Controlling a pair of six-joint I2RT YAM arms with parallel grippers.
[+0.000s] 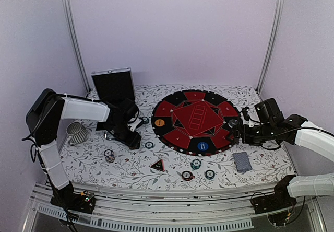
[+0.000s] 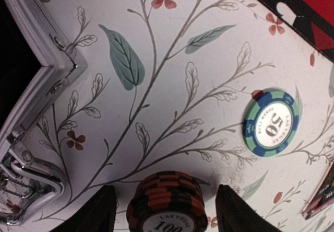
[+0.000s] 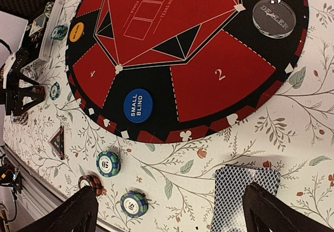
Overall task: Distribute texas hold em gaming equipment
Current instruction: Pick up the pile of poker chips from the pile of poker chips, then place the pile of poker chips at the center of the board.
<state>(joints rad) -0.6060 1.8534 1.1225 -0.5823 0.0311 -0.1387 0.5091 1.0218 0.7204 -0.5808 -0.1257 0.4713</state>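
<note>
In the left wrist view a stack of red-and-black poker chips (image 2: 166, 206) stands between my left gripper's (image 2: 164, 190) fingers, with a gap on each side. A teal chip (image 2: 271, 122) lies flat to the right. From above, that gripper (image 1: 133, 138) hangs low left of the mat, and the stack is hidden under it. My right gripper (image 3: 171, 190) is open over the cloth, with the playing cards (image 3: 245, 195) by its right finger. Teal chips (image 3: 108, 163), a teal stack (image 3: 134, 203), a red-black chip (image 3: 90, 184) and the triangle (image 3: 57, 140) lie nearby. The blue button (image 3: 138, 105), orange button (image 3: 76, 32) and dealer button (image 3: 274, 16) sit on the mat.
The round red-and-black mat (image 1: 195, 106) fills the middle. A black case (image 1: 112, 85) stands open at the back left, and its corner (image 2: 31, 85) is close to my left gripper. A ribbed metal cup (image 1: 77, 132) and another chip stack (image 1: 109, 154) are at the left.
</note>
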